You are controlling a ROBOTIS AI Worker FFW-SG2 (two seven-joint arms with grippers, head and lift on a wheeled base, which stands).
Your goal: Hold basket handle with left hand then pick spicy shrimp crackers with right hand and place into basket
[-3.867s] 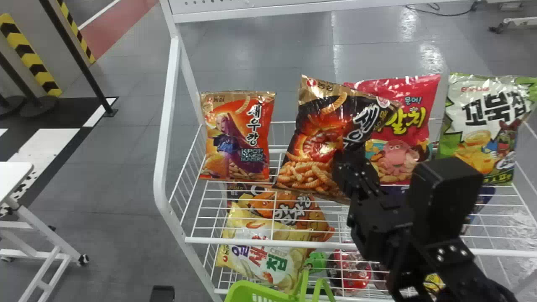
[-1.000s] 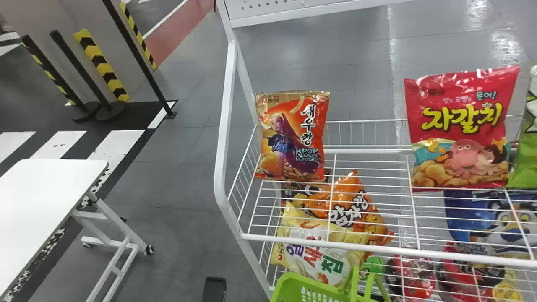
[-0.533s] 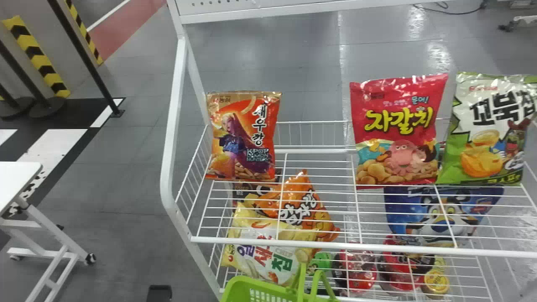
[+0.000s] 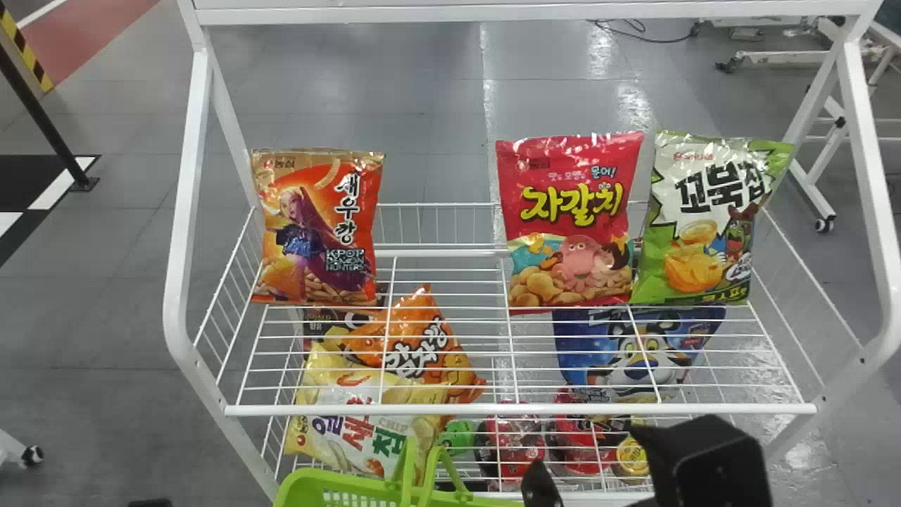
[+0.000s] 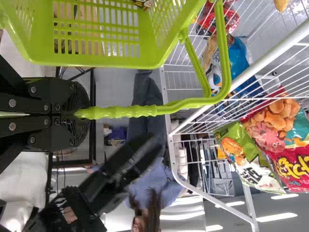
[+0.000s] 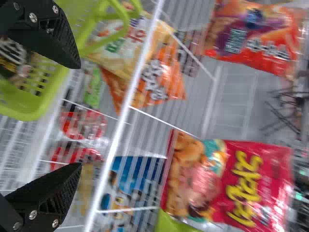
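In the head view, my right gripper (image 4: 540, 486) is low at the bottom edge, to the right of the green basket (image 4: 317, 482). Nothing is between its open fingers in the right wrist view, where the gripper (image 6: 76, 116) has the basket (image 6: 29, 113) close by. A dark bag, probably the spicy shrimp crackers (image 6: 13, 58), lies inside the basket, partly hidden by a finger. The left wrist view has my left gripper (image 5: 77, 115) shut on the end of the basket handle (image 5: 130, 112).
On the upper rack (image 4: 521, 408) stand an orange bag (image 4: 317, 232) at left, then a red bag (image 4: 570, 225) and a green-white bag (image 4: 704, 218) to the right. Several snacks lie below. The rack's front rail runs behind the basket.
The dark bag, earlier held at the upper rack by my right gripper, has left there. My right arm, out of the head view a second ago, is back low at right. The head view has swung right.
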